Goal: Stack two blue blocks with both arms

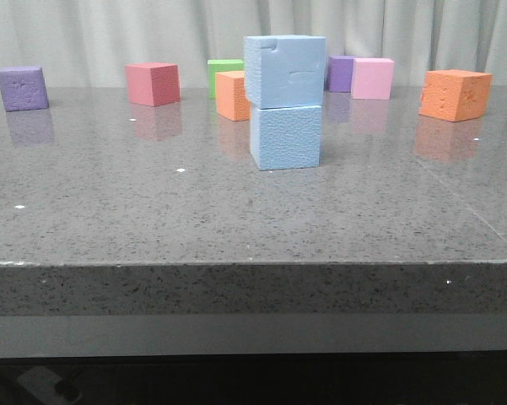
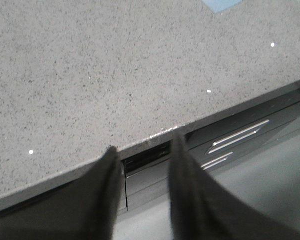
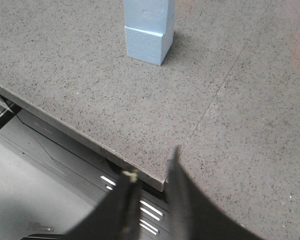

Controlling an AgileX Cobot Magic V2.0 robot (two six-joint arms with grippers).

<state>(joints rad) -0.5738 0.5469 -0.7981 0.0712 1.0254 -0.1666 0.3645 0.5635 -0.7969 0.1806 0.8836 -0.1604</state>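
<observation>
A grey speckled counter (image 1: pixel 152 211) runs back to a pale curtain. Nearest, at the counter's front edge, the left gripper (image 2: pixel 142 150) and right gripper (image 3: pixel 152 167) hang with fingers parted and nothing between them, well apart from the work. Farther in, mid-counter, one blue block (image 1: pixel 286 137) stands on the counter with the other blue block (image 1: pixel 284 71) resting on it, slightly offset. The stacking looks finished; nothing appears left.
</observation>
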